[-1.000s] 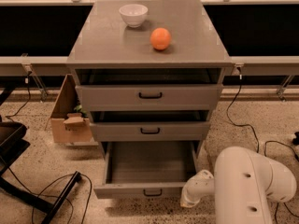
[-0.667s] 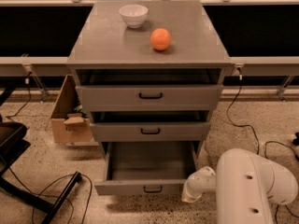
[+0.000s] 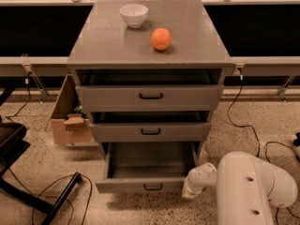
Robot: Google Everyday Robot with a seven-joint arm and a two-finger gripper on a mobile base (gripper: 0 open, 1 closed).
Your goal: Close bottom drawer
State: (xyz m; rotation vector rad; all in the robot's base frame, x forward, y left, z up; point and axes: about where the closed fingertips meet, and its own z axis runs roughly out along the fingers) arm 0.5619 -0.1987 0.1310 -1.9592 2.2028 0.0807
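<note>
The bottom drawer (image 3: 140, 185) of the grey cabinet (image 3: 149, 41) is pulled out and looks empty, with a small black handle (image 3: 153, 187) on its front. The middle drawer (image 3: 150, 131) and the top drawer (image 3: 150, 97) each stand out a little. My white arm (image 3: 253, 191) comes in from the bottom right. My gripper (image 3: 189, 191) is at the right end of the bottom drawer's front panel, right against it.
A white bowl (image 3: 133, 15) and an orange (image 3: 161, 39) sit on the cabinet top. A cardboard box (image 3: 70, 118) stands left of the cabinet. Black cables (image 3: 56, 191) and a black frame lie on the floor at left; more cables (image 3: 248, 125) lie at right.
The bottom drawer's front has moved slightly back toward the cabinet. My arm's end has shifted a little forward and up with it.
</note>
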